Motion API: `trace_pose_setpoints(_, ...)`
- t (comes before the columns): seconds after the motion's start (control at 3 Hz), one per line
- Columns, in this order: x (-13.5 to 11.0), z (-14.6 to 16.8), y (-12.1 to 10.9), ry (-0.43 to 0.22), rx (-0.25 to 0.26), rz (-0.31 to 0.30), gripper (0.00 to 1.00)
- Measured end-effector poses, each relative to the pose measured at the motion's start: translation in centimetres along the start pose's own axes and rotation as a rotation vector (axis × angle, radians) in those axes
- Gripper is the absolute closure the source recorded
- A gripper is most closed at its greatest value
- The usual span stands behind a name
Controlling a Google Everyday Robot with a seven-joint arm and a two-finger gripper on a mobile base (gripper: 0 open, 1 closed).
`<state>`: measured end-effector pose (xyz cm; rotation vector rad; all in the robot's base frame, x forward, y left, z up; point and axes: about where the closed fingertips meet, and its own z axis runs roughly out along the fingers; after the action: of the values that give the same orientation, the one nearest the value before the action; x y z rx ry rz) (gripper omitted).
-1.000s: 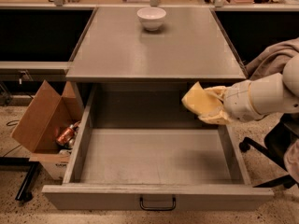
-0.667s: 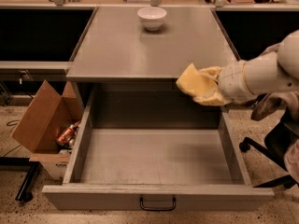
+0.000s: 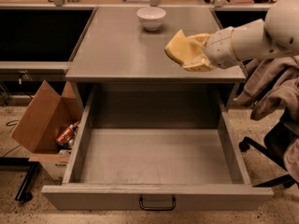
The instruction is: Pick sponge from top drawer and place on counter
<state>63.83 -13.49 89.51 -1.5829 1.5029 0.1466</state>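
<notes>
The pale yellow sponge [image 3: 178, 49] is held in my gripper [image 3: 195, 54], which is shut on it. The gripper reaches in from the right on a white arm and holds the sponge above the right front part of the grey counter [image 3: 121, 50]. The sponge does not rest on the counter. The top drawer [image 3: 156, 157] is pulled wide open below, its inside bare, with a small dark handle [image 3: 157, 203] on its front panel.
A white bowl [image 3: 151, 17] stands at the back middle of the counter. An open cardboard box [image 3: 44, 125] with a can sits on the floor to the left. A chair draped with grey cloth [image 3: 275, 92] stands at the right.
My gripper has lifted the sponge up from the drawer's right side and carried it over the counter's front right part.
</notes>
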Motion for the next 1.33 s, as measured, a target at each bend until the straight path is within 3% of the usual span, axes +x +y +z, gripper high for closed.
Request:
trace_pose_setpoints(0.33, 0.0, 0.0, 0.0, 0.000, 0.000, 0.000, 1.00)
trace_pose_setpoints(0.67, 0.4, 1.6, -1.8, -0.018, 0.035, 0.026, 1.00)
trace_pose_setpoints(1.0, 1.0, 4.6, -4.3, -0.038, 0.039, 0.053, 1.00)
trace_pose_setpoints(1.33, -0.1, 8.3, -6.2, -0.083, -0.005, 0.045, 1.00)
